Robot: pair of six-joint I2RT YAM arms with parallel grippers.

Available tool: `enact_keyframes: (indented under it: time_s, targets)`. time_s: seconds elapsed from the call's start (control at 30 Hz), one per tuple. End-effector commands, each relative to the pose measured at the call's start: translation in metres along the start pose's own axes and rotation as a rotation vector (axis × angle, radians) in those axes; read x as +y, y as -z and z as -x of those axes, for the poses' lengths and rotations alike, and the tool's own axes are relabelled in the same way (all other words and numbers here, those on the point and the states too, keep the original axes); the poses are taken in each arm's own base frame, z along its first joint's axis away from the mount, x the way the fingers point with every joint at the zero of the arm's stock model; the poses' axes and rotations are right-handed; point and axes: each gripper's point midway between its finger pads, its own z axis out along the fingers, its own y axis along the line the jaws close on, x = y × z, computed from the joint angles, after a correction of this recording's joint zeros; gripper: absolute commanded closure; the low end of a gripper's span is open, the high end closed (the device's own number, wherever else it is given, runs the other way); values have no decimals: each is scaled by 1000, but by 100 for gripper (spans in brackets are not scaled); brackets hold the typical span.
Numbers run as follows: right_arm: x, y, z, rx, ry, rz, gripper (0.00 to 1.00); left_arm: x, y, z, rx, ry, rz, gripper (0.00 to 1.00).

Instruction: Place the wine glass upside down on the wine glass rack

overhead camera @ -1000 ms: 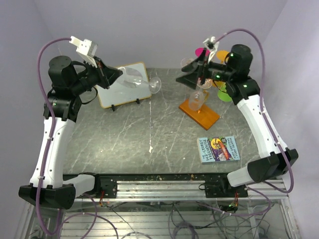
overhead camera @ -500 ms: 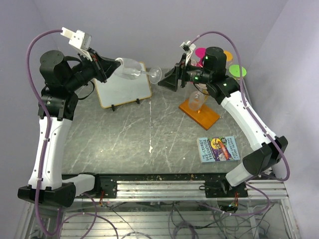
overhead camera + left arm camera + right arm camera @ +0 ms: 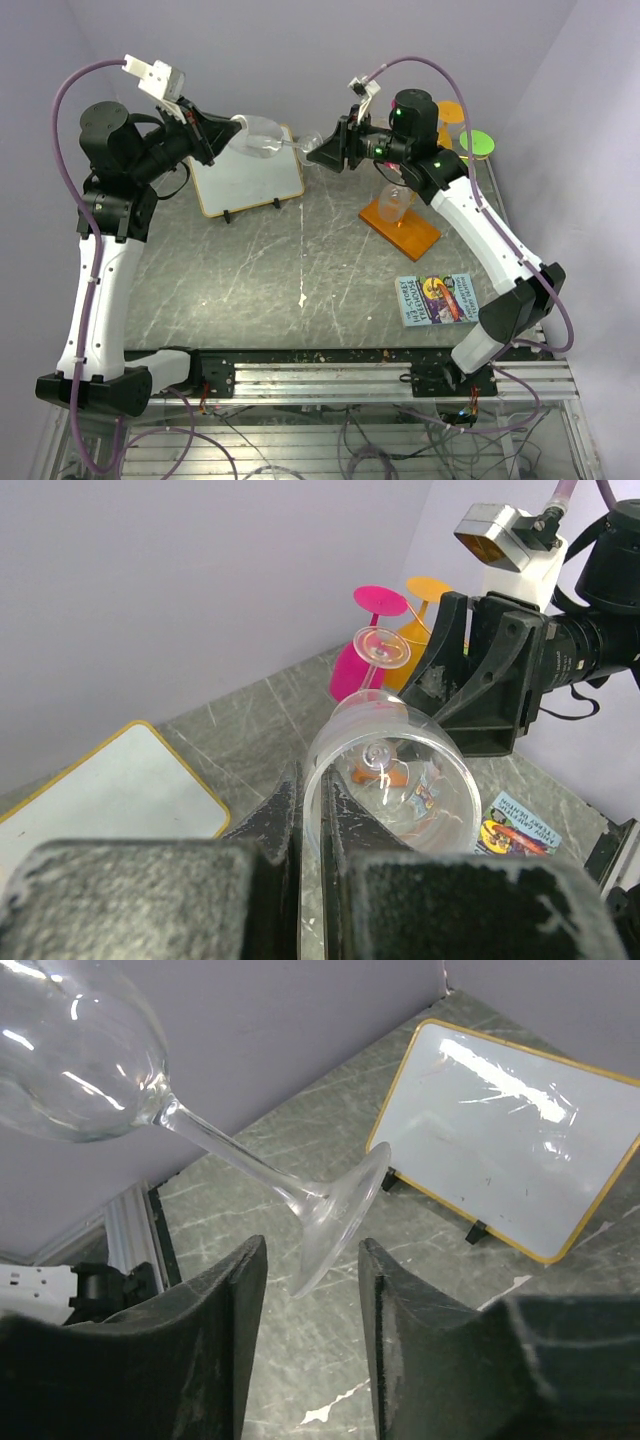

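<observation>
A clear wine glass lies on its side in the air, foot pointing right. My left gripper is shut on the bowl's rim, one finger inside and one outside. My right gripper is open, and in the right wrist view the foot sits just ahead of and between the fingertips without touching them. The rack's orange base lies at the right. Another clear glass hangs over it. My right arm mostly hides the gold wire.
A white board on a stand is at the back left, under the held glass. A colourful book lies near the front right. Orange and green glasses stand at the back right, a pink one beside them.
My right arm has swung left from the rack, bringing its open gripper up to the glass's foot. My left arm raised the glass slightly, then held still.
</observation>
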Motion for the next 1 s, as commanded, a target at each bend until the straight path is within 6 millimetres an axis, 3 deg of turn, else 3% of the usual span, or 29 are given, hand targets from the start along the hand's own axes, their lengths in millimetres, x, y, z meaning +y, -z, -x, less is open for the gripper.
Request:
enact_keyframes:
  time_s: [0.0, 0.53, 0.97]
  targets:
    - [-2, -4, 7, -20, -12, -29, 61, -9, 2, 17, -63, -80, -30, 93]
    - [-15, -9, 2, -17, -37, -83, 70, -15, 0, 14, -71, -101, -70, 93]
    - [-10, -15, -3, -8, -72, -34, 75, -16, 0, 9, -67, -150, -82, 93]
